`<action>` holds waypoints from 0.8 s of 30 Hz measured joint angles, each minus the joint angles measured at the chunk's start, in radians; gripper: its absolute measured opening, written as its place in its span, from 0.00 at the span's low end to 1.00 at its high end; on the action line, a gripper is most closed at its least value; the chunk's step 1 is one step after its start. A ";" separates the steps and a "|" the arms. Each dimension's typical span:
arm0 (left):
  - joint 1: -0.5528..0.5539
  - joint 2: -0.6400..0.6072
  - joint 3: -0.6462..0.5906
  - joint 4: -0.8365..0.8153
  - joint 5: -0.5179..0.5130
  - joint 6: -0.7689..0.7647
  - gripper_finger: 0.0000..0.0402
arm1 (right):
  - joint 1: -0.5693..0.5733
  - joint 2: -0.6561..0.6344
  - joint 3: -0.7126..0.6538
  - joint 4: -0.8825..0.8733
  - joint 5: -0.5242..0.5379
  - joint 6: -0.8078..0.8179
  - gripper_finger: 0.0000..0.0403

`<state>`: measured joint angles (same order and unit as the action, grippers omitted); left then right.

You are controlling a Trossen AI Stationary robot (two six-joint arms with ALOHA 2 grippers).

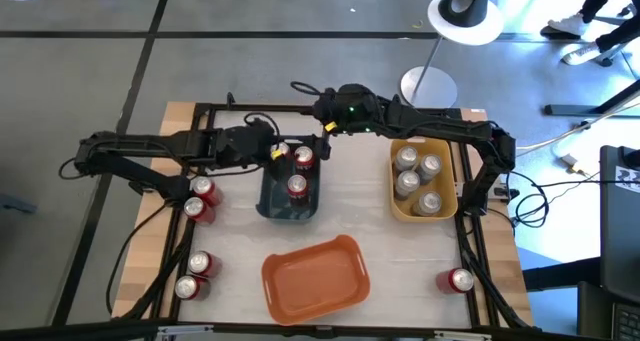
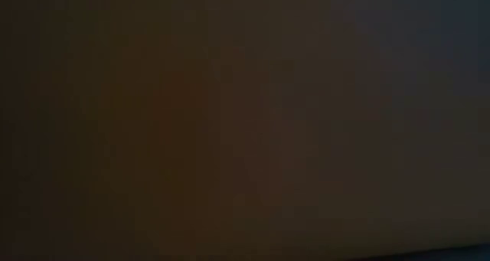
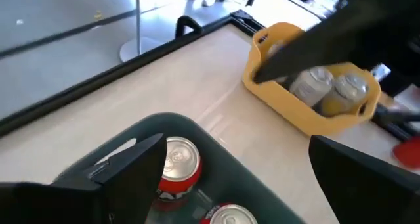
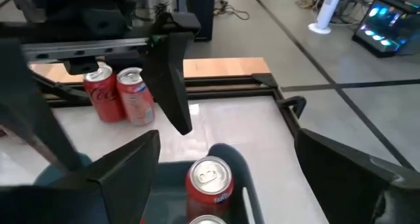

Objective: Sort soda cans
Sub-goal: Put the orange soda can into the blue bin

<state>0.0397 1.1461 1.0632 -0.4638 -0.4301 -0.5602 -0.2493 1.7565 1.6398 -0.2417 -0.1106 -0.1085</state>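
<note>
On the left of the surface (image 1: pixel 340 216), four red cans waited: a pair (image 1: pixel 201 199) near my left arm's elbow and a pair (image 1: pixel 192 276) nearer the front edge. My left end effector (image 1: pixel 272 151) hung over the far left corner of the dark bin (image 1: pixel 275 203), fingers spread wide and empty, with one red can (image 3: pixel 177 168) just below them. Two more red cans (image 1: pixel 300 171) showed in that bin from above. My right end effector (image 1: pixel 325 139) hung just beyond the bin's far right corner, also wide open and holding nothing, close to my left one. An orange bin (image 1: pixel 315 276) sat empty at the front. Further right, the yellow bin (image 1: pixel 397 206) held four silver cans (image 1: pixel 417 179), and one red can (image 1: pixel 460 280) lay alone near the front right corner.

I judged the sort well along: silver cans binned, reds partly so, a drop into the dark bin seemingly just made. Next I would need to lift clear of the bin without clashing arms, then send each arm to the loose reds on its own side.
</note>
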 joint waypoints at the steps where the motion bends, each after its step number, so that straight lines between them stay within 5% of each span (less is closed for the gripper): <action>1: 0.002 0.000 0.000 0.003 -0.002 -0.030 0.89 | 0.000 0.000 0.000 0.002 0.005 0.000 0.87; 13: 0.002 -0.023 0.008 -0.047 0.000 -0.281 0.89 | 0.000 -0.005 0.000 -0.173 0.000 -0.001 0.87; 24: -0.003 -0.051 0.176 -0.854 0.018 -0.637 0.89 | 0.000 -0.005 0.001 -0.276 -0.021 -0.044 0.87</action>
<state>0.0372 1.0954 1.2392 -1.3180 -0.4117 -1.1975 -0.2489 1.7512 1.6405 -0.5179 -0.1316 -0.1524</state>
